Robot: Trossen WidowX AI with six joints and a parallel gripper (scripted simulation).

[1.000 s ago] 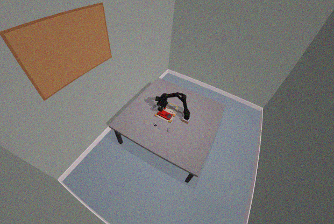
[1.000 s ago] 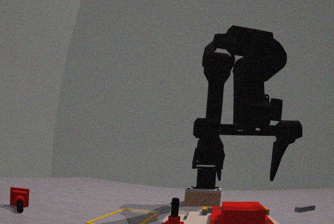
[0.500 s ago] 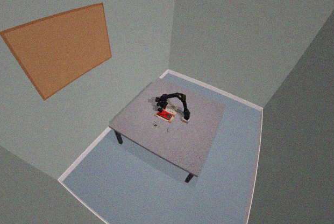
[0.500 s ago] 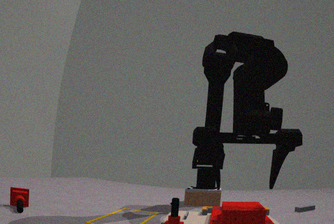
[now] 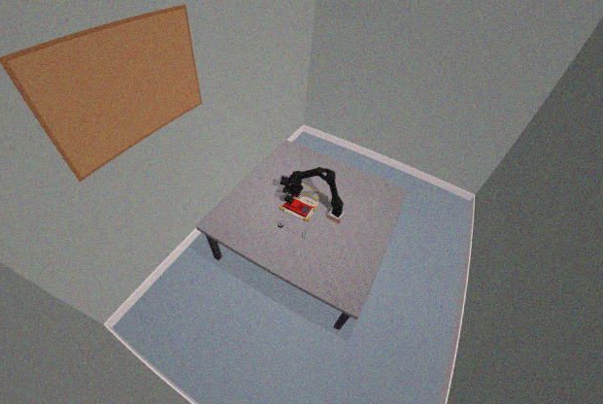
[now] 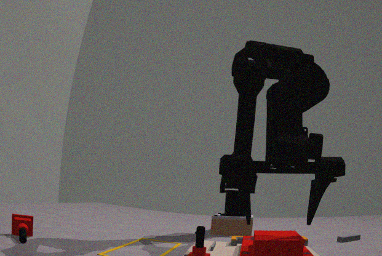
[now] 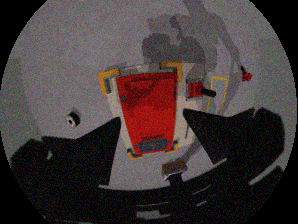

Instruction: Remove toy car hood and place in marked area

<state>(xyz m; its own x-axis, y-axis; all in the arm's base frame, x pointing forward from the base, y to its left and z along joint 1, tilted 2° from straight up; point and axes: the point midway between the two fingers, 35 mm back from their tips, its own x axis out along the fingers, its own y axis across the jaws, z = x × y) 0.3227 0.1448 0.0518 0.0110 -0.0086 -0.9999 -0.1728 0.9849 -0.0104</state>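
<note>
Wrist view: gripper wide open, nothing between the fingers, hanging above the toy car. Two dark fingers frame the car at 8 and 4 o'clock of the view. Red hood sits on the car, centre of view, flat red panel, yellow corner pieces around it. Small red part with a black peg just beside the car at 3 o'clock. Small round dark part on the table at 9 o'clock, well apart from the car.

Exterior view: gripper above the car, fingertips pointing down, not touching it; right-hand finger clear of everything. Yellow-outlined marked area on the table at 9 o'clock of the car. Red block on a black wheel far out at 9 o'clock. Grey bar at 3 o'clock of the car. Arm base on a tan block.

Top view: car near table centre, arm arched over it. Orange board on the wall.
</note>
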